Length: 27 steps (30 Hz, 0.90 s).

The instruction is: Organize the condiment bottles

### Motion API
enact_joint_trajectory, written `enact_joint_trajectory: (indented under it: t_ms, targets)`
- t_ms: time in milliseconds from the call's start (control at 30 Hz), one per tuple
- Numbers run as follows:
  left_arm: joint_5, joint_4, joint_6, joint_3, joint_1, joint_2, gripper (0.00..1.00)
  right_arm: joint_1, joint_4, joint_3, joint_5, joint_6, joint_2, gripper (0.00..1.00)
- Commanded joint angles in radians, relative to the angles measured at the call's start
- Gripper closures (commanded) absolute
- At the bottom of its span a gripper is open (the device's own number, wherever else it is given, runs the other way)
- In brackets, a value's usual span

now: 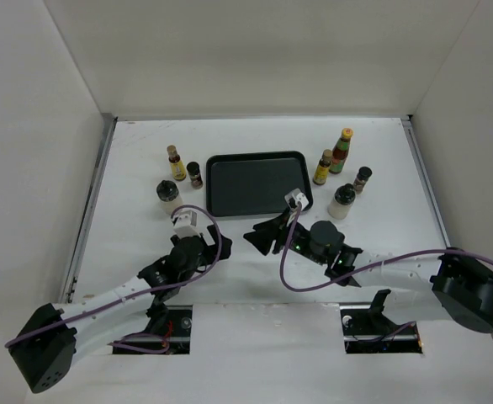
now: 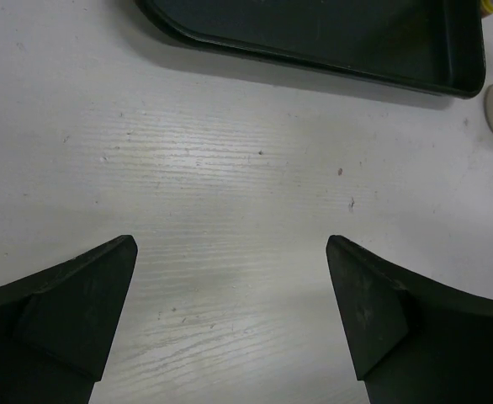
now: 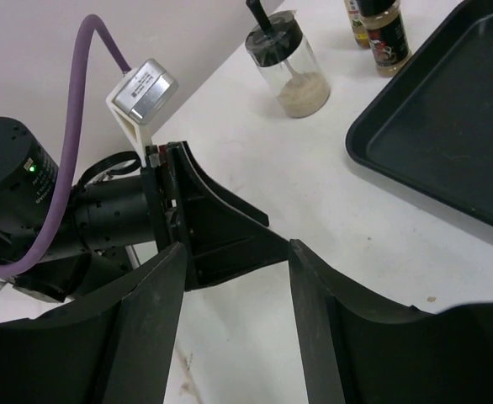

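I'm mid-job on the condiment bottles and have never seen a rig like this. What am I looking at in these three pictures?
A left robot arm and a right robot arm are bolted at the near edge of a white table. The top picture looks down on both; the other two come from a camera on each wrist. A flat black rectangular tray holds nothing. Left of it stand a yellow-labelled bottle, a short dark jar and a white black-capped bottle. Right of it stand a second yellow-labelled bottle, a taller red bottle with a yellow cap, a second dark jar and a second white bottle. The left arm's fingers and the right arm's fingers are open, holding nothing.
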Motion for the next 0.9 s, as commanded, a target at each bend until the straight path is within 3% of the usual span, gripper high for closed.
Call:
enact_joint_trajectory:
  t_ms: [0,200,500,600,733,767,800,833,867]
  targets:
    - [-0.019,0.008,0.006,0.030,0.025,-0.006,0.00,-0.005,0.079,0.013,-0.025,0.013,0.017,0.42]
    - [-0.052,-0.012,0.024,0.087,0.039,0.005,0.00,-0.004,0.072,0.016,-0.018,0.006,0.011,0.46]
    - [-0.258,-0.068,0.255,0.350,0.011,-0.027,0.00,-0.013,0.038,0.042,-0.026,0.013,0.046,0.89]
    - [-0.342,-0.011,0.381,0.443,0.017,-0.007,0.00,-0.013,-0.025,0.071,-0.015,0.018,0.063,0.90]
    - [-0.362,0.034,0.458,0.567,0.116,0.107,0.00,-0.013,-0.028,0.068,0.005,0.016,0.058,0.83]
    - [-0.349,0.031,0.463,0.597,0.149,0.144,0.05,-0.015,-0.029,0.068,0.013,0.018,0.061,0.82]
    - [-0.329,0.029,0.466,0.619,0.172,0.171,0.19,-0.015,-0.034,0.068,0.017,0.019,0.064,0.81]
    - [-0.304,0.031,0.461,0.647,0.219,0.210,0.51,-0.015,-0.040,0.071,0.025,0.019,0.066,0.77]
    - [-0.289,0.029,0.457,0.664,0.251,0.236,0.60,-0.015,-0.040,0.071,0.034,0.019,0.064,0.72]
